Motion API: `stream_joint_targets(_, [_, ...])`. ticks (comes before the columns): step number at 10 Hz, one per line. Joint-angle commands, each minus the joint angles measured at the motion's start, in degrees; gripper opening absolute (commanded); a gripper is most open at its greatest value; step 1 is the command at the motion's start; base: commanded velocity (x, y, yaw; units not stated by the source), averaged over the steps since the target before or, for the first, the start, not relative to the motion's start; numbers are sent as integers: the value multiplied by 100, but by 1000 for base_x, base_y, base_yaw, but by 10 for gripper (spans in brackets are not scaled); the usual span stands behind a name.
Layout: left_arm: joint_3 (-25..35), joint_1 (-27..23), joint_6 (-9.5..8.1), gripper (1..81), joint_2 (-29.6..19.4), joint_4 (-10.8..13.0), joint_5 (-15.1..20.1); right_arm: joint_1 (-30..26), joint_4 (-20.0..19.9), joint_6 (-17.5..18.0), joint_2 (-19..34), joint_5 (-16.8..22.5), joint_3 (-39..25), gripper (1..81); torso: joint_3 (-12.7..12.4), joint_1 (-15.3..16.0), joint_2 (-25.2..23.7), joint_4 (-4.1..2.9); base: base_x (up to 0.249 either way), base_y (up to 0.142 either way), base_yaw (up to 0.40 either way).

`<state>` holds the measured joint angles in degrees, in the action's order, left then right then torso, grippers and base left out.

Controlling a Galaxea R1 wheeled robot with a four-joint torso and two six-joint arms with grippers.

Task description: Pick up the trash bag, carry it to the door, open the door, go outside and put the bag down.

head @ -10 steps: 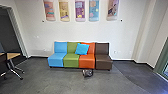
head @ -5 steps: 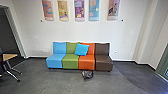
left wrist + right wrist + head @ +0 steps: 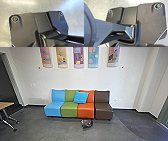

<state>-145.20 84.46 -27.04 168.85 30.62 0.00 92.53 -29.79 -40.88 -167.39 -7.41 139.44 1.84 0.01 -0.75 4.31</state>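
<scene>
In the head view a small dark grey trash bag (image 3: 87,123) lies on the floor, just in front of the orange seat of a row of coloured seats. Part of a green-framed door or window (image 3: 163,119) stands at the far right edge; which of the two it is, I cannot tell. Both wrist views look down over the robot's own base at the floor, and the state of either gripper cannot be made out there.
The seat row (image 3: 69,109), blue, green, orange and brown with a blue cushion (image 3: 81,97), stands against the wall. A table (image 3: 5,105) with metal legs is at the left, near a dark opening (image 3: 7,84).
The whole head picture has shifted and the seats and bag appear slightly larger, so the camera has moved a little closer. The bag lies in the same place by the orange seat.
</scene>
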Motion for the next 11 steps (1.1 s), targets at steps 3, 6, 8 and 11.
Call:
stream_joint_targets(3, [44, -311, 14, 811, -18, 31, 220, -230, 26, -17, -16, 416, 30, 811, 0, 0, 0, 0, 146, -64, 0])
stream_joint_targets(6, [44, -311, 14, 811, -35, -21, 220, -203, 53, -35, -34, 416, 56, 811, 0, 0, 0, 0, 141, -64, 0])
stream_joint_targets(8, [44, -311, 14, 811, -35, -21, 220, -195, 61, -35, -34, 416, 56, 811, 0, 0, 0, 0, 134, -64, 0])
stream_joint_targets(11, [44, -311, 14, 811, -35, -30, 229, -212, 62, -35, -42, 416, 56, 811, 0, 2, 0, 0, 134, 0, 0])
